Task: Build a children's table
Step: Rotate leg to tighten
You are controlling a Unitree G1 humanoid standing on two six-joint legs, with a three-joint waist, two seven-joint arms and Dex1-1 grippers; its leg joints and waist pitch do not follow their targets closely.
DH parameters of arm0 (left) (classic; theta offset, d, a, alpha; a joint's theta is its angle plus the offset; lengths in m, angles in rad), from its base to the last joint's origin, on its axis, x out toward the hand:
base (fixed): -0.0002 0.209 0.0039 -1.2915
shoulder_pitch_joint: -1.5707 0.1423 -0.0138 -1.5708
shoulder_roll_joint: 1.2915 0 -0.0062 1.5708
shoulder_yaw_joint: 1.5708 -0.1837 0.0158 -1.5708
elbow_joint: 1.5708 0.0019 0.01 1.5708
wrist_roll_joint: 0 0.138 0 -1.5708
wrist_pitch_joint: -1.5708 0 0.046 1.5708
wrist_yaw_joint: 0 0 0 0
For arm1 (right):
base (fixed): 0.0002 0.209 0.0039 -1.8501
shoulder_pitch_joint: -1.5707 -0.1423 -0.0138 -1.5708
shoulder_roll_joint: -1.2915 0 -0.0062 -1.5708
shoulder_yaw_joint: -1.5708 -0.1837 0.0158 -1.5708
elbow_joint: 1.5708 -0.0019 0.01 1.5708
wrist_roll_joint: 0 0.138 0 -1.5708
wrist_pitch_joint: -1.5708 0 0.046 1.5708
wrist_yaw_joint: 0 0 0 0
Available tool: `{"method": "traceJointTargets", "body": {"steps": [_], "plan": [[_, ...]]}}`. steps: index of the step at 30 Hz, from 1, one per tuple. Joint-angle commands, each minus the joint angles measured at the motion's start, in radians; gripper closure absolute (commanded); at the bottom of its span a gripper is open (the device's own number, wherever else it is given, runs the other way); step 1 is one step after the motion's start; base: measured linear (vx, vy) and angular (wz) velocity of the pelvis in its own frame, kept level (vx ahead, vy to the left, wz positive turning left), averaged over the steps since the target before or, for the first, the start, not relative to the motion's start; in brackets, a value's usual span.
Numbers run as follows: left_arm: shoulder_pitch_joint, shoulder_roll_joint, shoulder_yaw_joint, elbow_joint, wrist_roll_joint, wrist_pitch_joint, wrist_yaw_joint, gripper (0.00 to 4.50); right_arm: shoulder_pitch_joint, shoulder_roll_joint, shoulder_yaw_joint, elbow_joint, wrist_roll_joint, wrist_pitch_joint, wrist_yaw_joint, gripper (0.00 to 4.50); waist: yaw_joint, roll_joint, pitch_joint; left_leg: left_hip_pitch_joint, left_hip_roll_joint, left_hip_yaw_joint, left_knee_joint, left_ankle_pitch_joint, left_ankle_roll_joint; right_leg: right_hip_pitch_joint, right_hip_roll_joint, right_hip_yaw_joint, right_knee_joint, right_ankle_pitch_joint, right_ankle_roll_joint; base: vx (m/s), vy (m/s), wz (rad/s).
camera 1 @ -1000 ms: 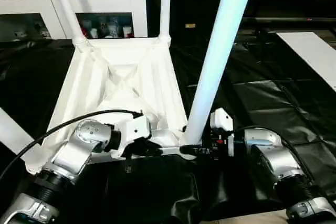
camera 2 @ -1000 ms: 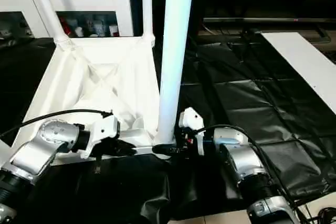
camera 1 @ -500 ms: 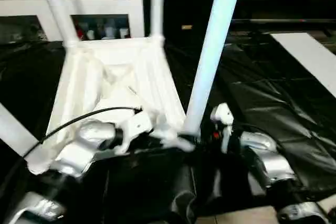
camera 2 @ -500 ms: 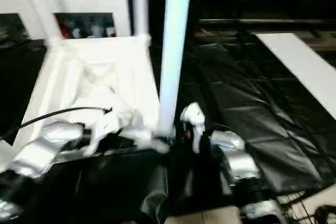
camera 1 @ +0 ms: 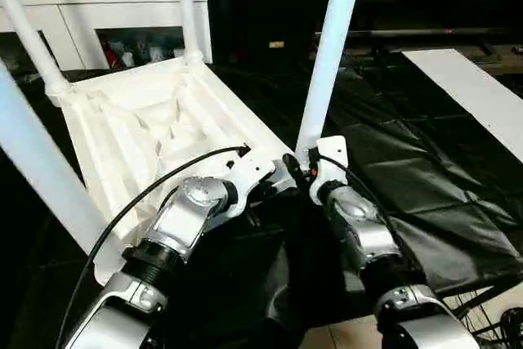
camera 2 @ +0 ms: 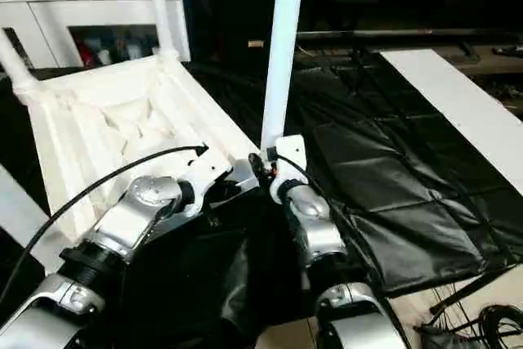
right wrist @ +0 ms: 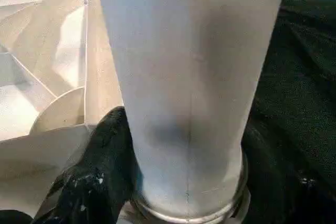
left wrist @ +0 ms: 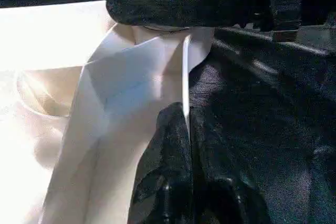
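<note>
The left gripper (left wrist: pixel 184 145) has its jaws clenched thin on the raised rim of the white plastic rectangular tabletop (camera 1: pixel 139 132), which lies upside down on the black sheet-covered surface (camera 1: pixel 425 177). The right gripper (right wrist: pixel 184 182) grasps, jaws fairly wide, the base of a smooth white tapered round leg (camera 1: pixel 327 55) standing in the tabletop's near right corner socket. Three more white legs (camera 1: pixel 188 6) rise from the other corners. Beyond the tabletop stands a white cabinet (camera 1: pixel 106 6) with glass doors.

4 upright legs (camera 1: pixel 331 55) around the tabletop's (camera 1: pixel 139 132) open underside
</note>
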Motion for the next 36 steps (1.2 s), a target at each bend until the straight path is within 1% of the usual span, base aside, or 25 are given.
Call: {"method": "traceJointTargets", "body": {"steps": [1, 2, 4, 5, 6, 7, 8, 9, 11, 12, 13, 14, 15, 16, 17, 18, 20, 21, 22, 26, 29, 30, 32, 34, 36], "plan": [[0.014, -0.034, -0.073, 0.082, 0.035, 0.017, 0.011, 4.5, 0.007, 0.087, 0.077, 0.003, 0.003, -0.023, 0.112, 1.53, -0.002, -0.007, -0.03, 0.027, 0.102, -0.064, -0.087, -0.443, -0.043, -0.01, -0.125, 0.074, -0.106, -0.442, -0.127, 0.0, 0.0, 0.0], [0.014, -0.034, -0.073, 0.082, 0.035, 0.017, 0.011, 4.5, 0.007, 0.087, 0.077, 0.003, 0.003, -0.023, 0.112, 1.18, -0.002, -0.007, -0.03, 0.027, 0.102, -0.064, -0.087, -0.443, -0.043, -0.01, -0.125, 0.074, -0.106, -0.442, -0.127, 0.0, 0.0, 0.0], [0.029, -0.012, -0.084, 0.06, 0.035, 0.013, -0.025, 4.5, 0.008, 0.061, 0.07, -0.005, 0.006, -0.027, 0.123, 1.16, 0.0, -0.006, -0.029, 0.024, 0.103, -0.065, -0.088, -0.425, -0.035, -0.008, -0.125, 0.073, -0.105, -0.446, -0.127, 0.0, 0.0, 0.0], [0.031, -0.01, -0.085, 0.057, 0.035, 0.015, -0.03, 4.5, 0.007, 0.058, 0.068, -0.006, 0.007, -0.026, 0.125, 1.16, -0.001, -0.008, -0.029, 0.023, 0.104, -0.066, -0.089, -0.425, -0.034, -0.007, -0.125, 0.073, -0.105, -0.447, -0.127, 0.0, 0.0, 0.0], [0.044, 0.01, -0.095, 0.035, 0.034, 0.023, -0.064, 4.5, 0.006, 0.036, 0.06, -0.017, 0.014, -0.019, 0.145, 0.9, -0.001, -0.006, -0.03, 0.02, 0.106, -0.067, -0.091, -0.418, -0.033, -0.004, -0.126, 0.073, -0.103, -0.435, -0.13, 0.0, 0.0, 0.0], [0.052, 0.022, -0.101, 0.022, 0.034, 0.025, -0.086, 4.5, 0.005, 0.023, 0.056, -0.024, 0.016, -0.016, 0.162, 0.9, -0.002, -0.005, -0.033, 0.017, 0.107, -0.066, -0.092, -0.402, -0.031, -0.001, -0.124, 0.073, -0.098, -0.404, -0.137, 0.0, 0.0, 0.0], [0.056, 0.029, -0.104, 0.014, 0.033, 0.027, -0.097, 4.5, 0.008, 0.014, 0.059, -0.032, 0.017, -0.014, 0.18, 0.9, -0.003, -0.003, -0.037, 0.012, 0.107, -0.064, -0.093, -0.368, -0.023, 0.003, -0.121, 0.073, -0.091, -0.346, -0.148, 0.0, 0.0, 0.0], [0.072, 0.055, -0.116, -0.016, 0.029, 0.034, -0.14, 4.5, 0.02, -0.022, 0.073, -0.064, 0.023, -0.01, 0.253, 0.9, -0.001, -0.004, -0.038, 0.011, 0.109, -0.064, -0.093, -0.352, -0.02, 0.007, -0.122, 0.072, -0.089, -0.315, -0.154, 0.0, 0.0, 0.0], [0.09, 0.086, -0.125, -0.045, 0.028, 0.008, -0.18, 4.5, 0.043, -0.071, 0.097, -0.115, 0.029, -0.02, 0.358, 0.9, 0.001, -0.004, -0.038, 0.01, 0.109, -0.057, -0.088, -0.319, 0.003, 0.011, -0.12, 0.073, -0.085, -0.248, -0.178, 0.0, 0.0, 0.0], [0.09, 0.086, -0.125, -0.045, 0.028, 0.008, -0.18, 4.5, 0.043, -0.071, 0.097, -0.115, 0.029, -0.02, 0.358, 0.9, 0.003, -0.005, -0.038, 0.009, 0.107, -0.056, -0.086, -0.308, 0.009, 0.012, -0.121, 0.073, -0.085, -0.241, -0.18, 0.0, 0.0, 0.0], [0.098, 0.102, -0.127, -0.059, 0.026, 0.011, -0.195, 4.5, 0.055, -0.098, 0.111, -0.141, 0.031, -0.019, 0.408, 0.9, 0.005, -0.004, -0.04, 0.011, 0.109, -0.055, -0.085, -0.294, 0.017, 0.012, -0.12, 0.073, -0.083, -0.231, -0.185, 0.051, -0.02, 0.01], [0.111, 0.127, -0.13, -0.083, 0.018, -0.001, -0.231, 4.5, 0.077, -0.142, 0.131, -0.184, 0.043, -0.017, 0.494, 0.9, 0.004, -0.001, -0.043, 0.007, 0.105, -0.053, -0.081, -0.266, 0.028, 0.018, -0.12, 0.072, -0.079, -0.202, -0.198, 0.051, -0.02, 0.01], [0.125, 0.153, -0.128, -0.11, 0.004, -0.008, -0.269, 4.5, 0.101, -0.192, 0.15, -0.227, 0.056, -0.015, 0.589, 0.9, 0.01, -0.004, -0.045, 0.008, 0.106, -0.05, -0.076, -0.233, 0.045, 0.021, -0.118, 0.071, -0.078, -0.156, -0.203, 0.053, -0.026, 0.02], [0.125, 0.153, -0.128, -0.11, 0.004, -0.008, -0.269, 4.5, 0.101, -0.192, 0.15, -0.227, 0.056, -0.015, 0.589, 0.9, 0.01, -0.004, -0.045, 0.008, 0.106, -0.05, -0.076, -0.233, 0.045, 0.021, -0.118, 0.071, -0.078, -0.156, -0.203, 0.055, -0.028, 0.03], [0.138, 0.176, -0.128, -0.133, -0.013, -0.032, -0.312, 4.5, 0.12, -0.233, 0.163, -0.26, 0.069, -0.014, 0.666, 0.9, 0.014, -0.003, -0.045, 0.006, 0.106, -0.048, -0.075, -0.196, 0.074, 0.024, -0.114, 0.069, -0.07, -0.087, -0.219, 0.055, -0.028, 0.03], [0.151, 0.195, -0.127, -0.159, -0.033, -0.046, -0.352, 4.5, 0.133, -0.26, 0.169, -0.281, 0.077, -0.012, 0.721, 0.9, 0.017, -0.005, -0.048, 0.006, 0.106, -0.046, -0.071, -0.17, 0.09, 0.027, -0.114, 0.067, -0.065, -0.046, -0.232, 0.0, 0.0, 0.0], [0.158, 0.205, -0.126, -0.174, -0.045, -0.051, -0.375, 4.5, 0.138, -0.273, 0.17, -0.291, 0.08, -0.01, 0.746, 0.9, 0.019, -0.004, -0.046, 0.005, 0.105, -0.046, -0.07, -0.151, 0.101, 0.026, -0.113, 0.066, -0.063, -0.026, -0.243, 0.0, 0.0, 0.0], [0.181, 0.24, -0.115, -0.227, -0.085, -0.061, -0.444, 4.5, 0.157, -0.314, 0.175, -0.326, 0.103, 0.008, 0.83, 0.9, 0.023, -0.005, -0.045, 0.009, 0.106, -0.047, -0.071, -0.157, 0.1, 0.028, -0.112, 0.063, -0.065, -0.049, -0.249, 0.0, 0.0, 0.0], [0.188, 0.252, -0.11, -0.244, -0.098, -0.063, -0.464, 4.5, 0.163, -0.328, 0.177, -0.339, 0.111, 0.014, 0.86, 0.9, 0.024, -0.004, -0.043, 0.009, 0.108, -0.045, -0.073, -0.165, 0.101, 0.028, -0.112, 0.065, -0.066, -0.061, -0.249, 0.0, 0.0, 0.0], [0.199, 0.284, -0.104, -0.271, -0.117, -0.056, -0.509, 4.5, 0.177, -0.368, 0.198, -0.37, 0.129, 0.029, 0.944, 0.9, 0.03, 0.0, -0.043, 0.017, 0.113, -0.046, -0.078, -0.184, 0.083, 0.023, -0.105, 0.063, -0.066, -0.094, -0.247, 0.0, 0.0, 0.0], [0.202, 0.311, -0.109, -0.271, -0.117, -0.061, -0.538, 4.5, 0.184, -0.387, 0.214, -0.388, 0.143, 0.045, 0.992, 0.9, 0.032, -0.001, -0.041, 0.015, 0.113, -0.046, -0.079, -0.201, 0.067, 0.023, -0.108, 0.064, -0.066, -0.115, -0.243, 0.0, 0.0, 0.0], [0.202, 0.319, -0.11, -0.269, -0.117, -0.063, -0.545, 4.5, 0.186, -0.392, 0.22, -0.393, 0.144, 0.048, 1.008, 0.9, 0.03, -0.003, -0.039, 0.013, 0.111, -0.047, -0.08, -0.214, 0.059, 0.024, -0.111, 0.065, -0.069, -0.143, -0.237, 0.0, 0.0, 0.0], [0.2, 0.331, -0.105, -0.259, -0.115, -0.075, -0.552, 4.5, 0.192, -0.405, 0.235, -0.398, 0.136, 0.045, 1.044, 0.9, 0.03, -0.003, -0.04, 0.014, 0.108, -0.046, -0.078, -0.225, 0.05, 0.024, -0.113, 0.066, -0.072, -0.174, -0.232, 0.0, 0.0, 0.0], [0.199, 0.333, -0.104, -0.258, -0.115, -0.075, -0.552, 4.5, 0.193, -0.406, 0.238, -0.398, 0.134, 0.044, 1.049, 0.9, 0.031, -0.003, -0.041, 0.016, 0.109, -0.047, -0.078, -0.215, 0.049, 0.024, -0.113, 0.066, -0.072, -0.172, -0.228, 0.0, 0.0, 0.0], [0.197, 0.337, -0.098, -0.255, -0.116, -0.075, -0.552, 4.5, 0.198, -0.417, 0.243, -0.401, 0.128, 0.042, 1.07, 0.9, 0.031, -0.003, -0.043, 0.015, 0.109, -0.047, -0.076, -0.195, 0.053, 0.025, -0.111, 0.065, -0.068, -0.14, -0.233, 0.0, 0.0, 0.0]]}}
